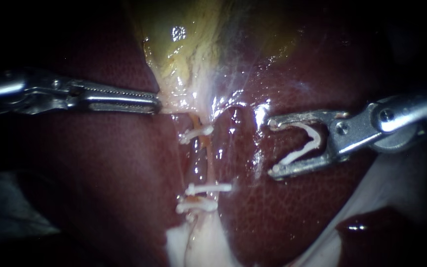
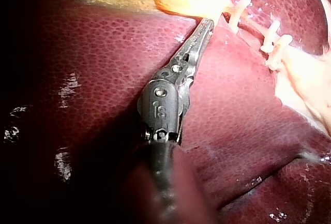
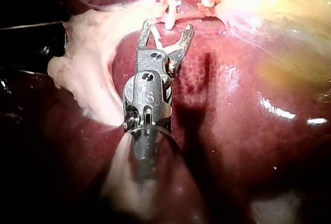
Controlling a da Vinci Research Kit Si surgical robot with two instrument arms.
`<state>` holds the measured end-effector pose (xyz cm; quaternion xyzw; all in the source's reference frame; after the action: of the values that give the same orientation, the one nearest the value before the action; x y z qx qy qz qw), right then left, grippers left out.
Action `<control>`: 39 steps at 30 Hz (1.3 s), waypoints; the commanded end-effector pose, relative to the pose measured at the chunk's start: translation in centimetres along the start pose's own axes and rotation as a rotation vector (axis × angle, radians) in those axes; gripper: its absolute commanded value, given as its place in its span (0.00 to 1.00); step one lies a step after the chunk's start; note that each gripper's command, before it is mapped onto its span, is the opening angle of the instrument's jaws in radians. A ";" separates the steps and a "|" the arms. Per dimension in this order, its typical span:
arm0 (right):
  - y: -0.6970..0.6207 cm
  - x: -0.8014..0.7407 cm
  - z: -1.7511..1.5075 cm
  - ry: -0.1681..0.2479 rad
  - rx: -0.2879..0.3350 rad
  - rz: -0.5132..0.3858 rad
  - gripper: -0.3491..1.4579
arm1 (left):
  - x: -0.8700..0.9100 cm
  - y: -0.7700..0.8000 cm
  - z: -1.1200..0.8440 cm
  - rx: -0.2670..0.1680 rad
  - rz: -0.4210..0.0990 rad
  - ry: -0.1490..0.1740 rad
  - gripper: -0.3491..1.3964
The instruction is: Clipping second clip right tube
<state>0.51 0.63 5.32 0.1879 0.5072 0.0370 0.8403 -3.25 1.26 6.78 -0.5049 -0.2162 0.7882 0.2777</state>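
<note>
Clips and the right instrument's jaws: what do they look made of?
Open clip held in the right instrument's jaws: likely plastic or polymer; matte white, opaque, no metallic glint.
Three clips on the tube: same matte white look, probably the same material.
The jaws themselves: metal, probably steel; silver-grey, bright highlights, round pins at the hinge. Exact alloy or polymer can't be told.

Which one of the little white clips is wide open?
The clip held in the right tool, over the liver. It gapes in a V; the other three are squeezed shut across the tubes.
</note>
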 end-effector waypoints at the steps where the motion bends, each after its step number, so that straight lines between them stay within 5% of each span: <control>1: 0.00 0.00 0.00 0.000 0.000 0.000 0.47 | 0.04 0.01 -0.05 -0.003 0.000 -0.001 0.00; 13: 0.00 0.01 0.02 0.003 0.011 0.006 0.47 | 0.44 0.15 -0.65 -0.025 -0.011 0.040 0.00; 25: -0.04 -0.05 0.32 0.010 0.054 0.084 0.47 | 0.52 0.21 -0.70 -0.027 -0.004 0.052 0.00; 39: 0.10 -0.54 1.20 -0.004 0.115 0.321 0.46 | 0.52 0.21 -0.69 -0.026 -0.003 0.052 0.00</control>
<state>1.33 0.25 6.35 0.3190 0.4684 0.1453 0.8110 -2.83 1.48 6.02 -0.5286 -0.2200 0.7713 0.2779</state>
